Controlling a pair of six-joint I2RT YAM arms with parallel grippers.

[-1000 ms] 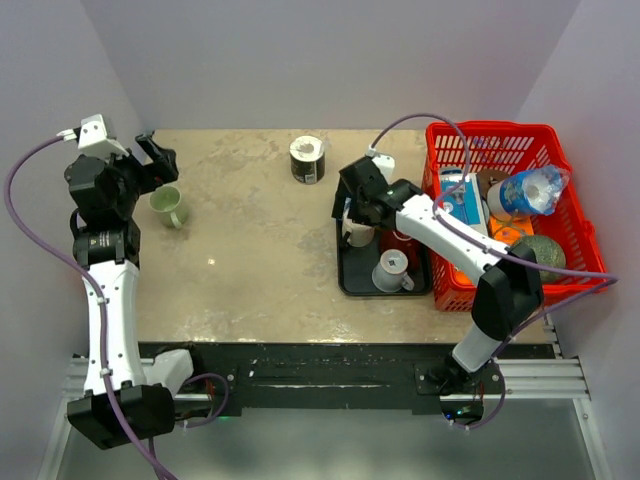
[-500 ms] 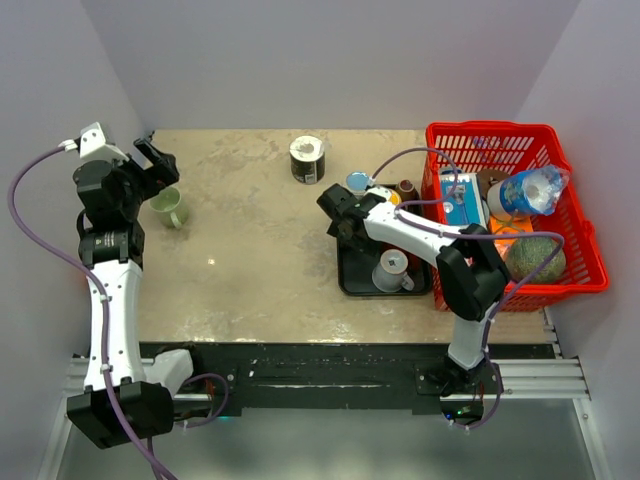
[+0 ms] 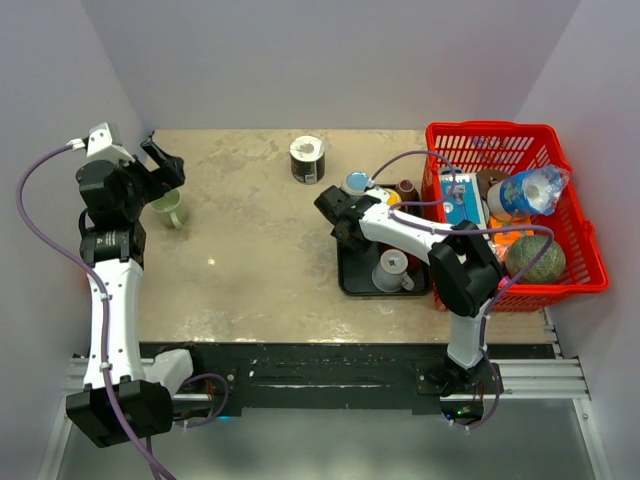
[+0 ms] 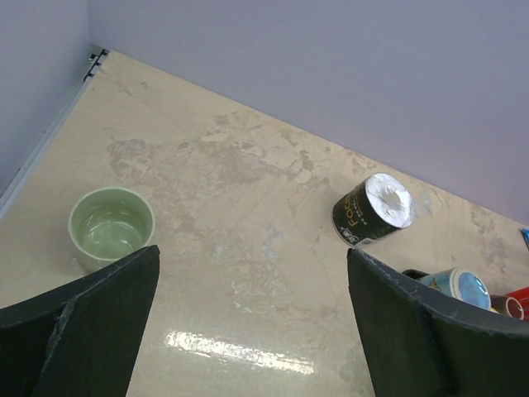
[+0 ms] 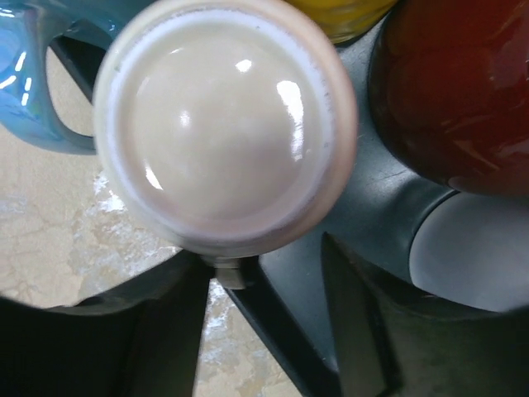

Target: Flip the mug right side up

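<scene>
A cream mug (image 5: 223, 124) stands upside down on the black tray (image 5: 372, 215), its flat base facing the right wrist camera. Its handle stub (image 5: 227, 269) lies between the fingers of my right gripper (image 5: 264, 265). The left finger is against the handle and a gap shows before the right finger. From above, the right gripper (image 3: 345, 222) covers this mug at the tray's (image 3: 352, 282) left end. My left gripper (image 4: 252, 256) hangs open and empty above the table at far left (image 3: 160, 170).
The tray also holds a grey upturned mug (image 3: 392, 270), a red mug (image 5: 455, 91) and a blue mug (image 5: 41, 74). A red basket (image 3: 580, 250) of groceries stands on the right. A green cup (image 4: 111, 226) and a black roll (image 4: 373, 208) sit on the table.
My right gripper has dropped down onto the cream mug, and its jaws have narrowed round the handle. The left arm has barely shifted.
</scene>
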